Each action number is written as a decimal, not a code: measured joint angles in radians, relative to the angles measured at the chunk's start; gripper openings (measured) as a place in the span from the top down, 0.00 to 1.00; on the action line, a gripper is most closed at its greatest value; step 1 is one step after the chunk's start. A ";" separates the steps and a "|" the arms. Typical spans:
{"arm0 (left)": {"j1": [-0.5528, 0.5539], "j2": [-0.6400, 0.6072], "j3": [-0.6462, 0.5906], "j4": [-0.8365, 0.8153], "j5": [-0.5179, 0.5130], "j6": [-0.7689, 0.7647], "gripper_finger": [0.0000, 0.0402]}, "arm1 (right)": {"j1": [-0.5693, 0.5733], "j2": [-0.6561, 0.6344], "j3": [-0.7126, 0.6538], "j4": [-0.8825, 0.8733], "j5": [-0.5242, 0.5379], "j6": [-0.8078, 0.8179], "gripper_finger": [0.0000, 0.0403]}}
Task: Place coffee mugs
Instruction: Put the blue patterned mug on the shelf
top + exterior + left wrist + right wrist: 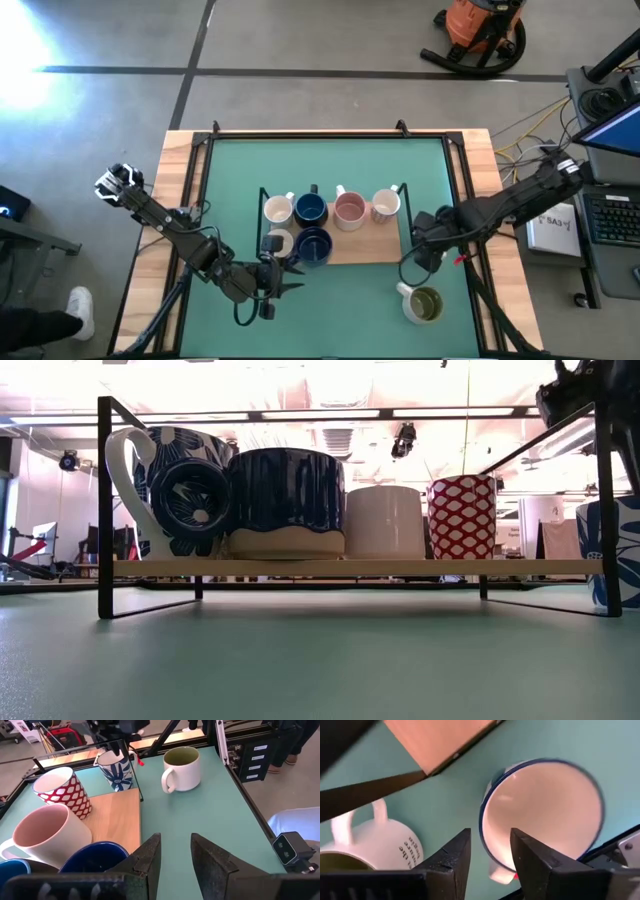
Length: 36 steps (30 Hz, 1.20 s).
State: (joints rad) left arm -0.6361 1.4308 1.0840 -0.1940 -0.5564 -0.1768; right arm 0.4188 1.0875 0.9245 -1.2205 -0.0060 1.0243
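Note:
Several mugs stand on a wooden board [370, 245]: a cream one [278, 210], a navy one [310, 208], a pink one [349, 210], a red-patterned one [385, 205], and nearer, a white one [276, 243] and a second navy one [314, 246]. A white mug with an olive-green inside [422, 304] stands on the mat. A blue-flowered, blue-rimmed mug [545, 815] stands on the mat off the board's right end. My right gripper [490, 855] hovers open above it, with a finger either side of the rim. My left gripper [175, 852] is open, near the board's near edge.
A black wire frame [104, 510] surrounds the board. The green mat [340, 320] lies bare between the board and the table's near edge. Wooden table margins [175, 190] run along both sides. A vacuum [480, 30] and desks stand beyond the table.

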 joint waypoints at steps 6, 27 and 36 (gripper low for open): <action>0.000 0.000 0.000 0.000 0.000 0.002 0.78 | 0.019 -0.046 -0.011 0.004 0.056 0.005 0.67; 0.001 0.000 0.000 0.014 -0.001 0.011 0.78 | 0.094 -0.045 -0.148 0.099 0.027 0.038 0.78; 0.001 0.001 0.000 0.023 -0.001 0.015 0.78 | 0.094 -0.048 -0.141 0.075 -0.022 0.050 0.95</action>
State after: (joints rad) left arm -0.6350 1.4315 1.0843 -0.1713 -0.5575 -0.1616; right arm 0.5125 1.0394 0.7833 -1.1451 -0.0277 1.0745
